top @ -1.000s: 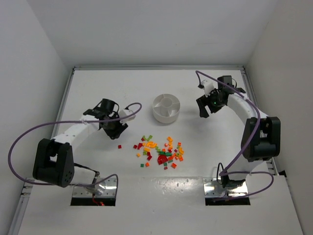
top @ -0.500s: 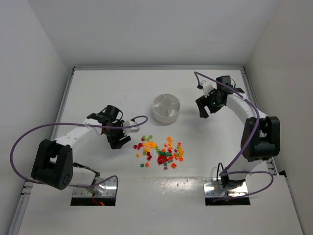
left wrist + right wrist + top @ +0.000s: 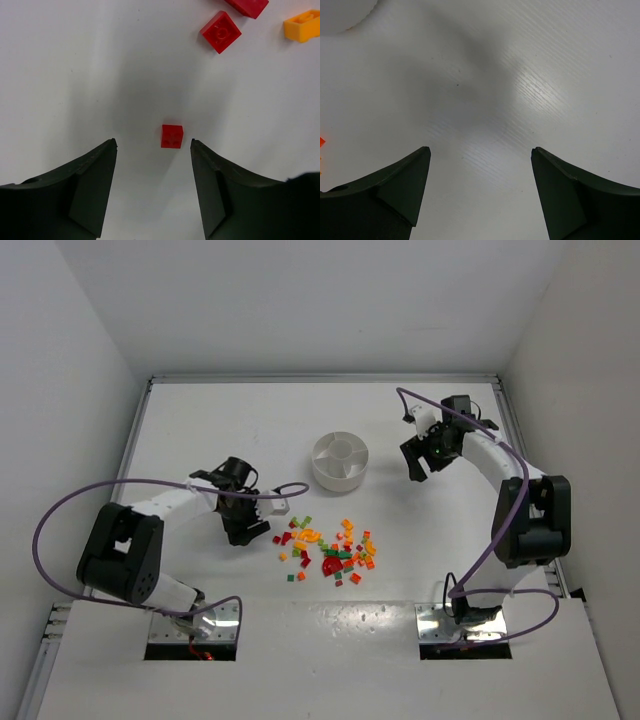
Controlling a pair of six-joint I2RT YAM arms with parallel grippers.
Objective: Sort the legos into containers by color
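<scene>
The legos [image 3: 328,548] are seen scattered on the table [image 3: 200,430] at six o'clock from the white dish [image 3: 336,478]. The left gripper [image 3: 154,145] is placed at nine o'clock of the pile with its jaws parted. A small red brick [image 3: 172,136] lies between the fingertips, nearer the right one and touched by neither. A larger red brick [image 3: 220,31] is seen at one o'clock of it. The right gripper [image 3: 480,155] is spread wide at three o'clock of the dish, and nothing is gripped.
</scene>
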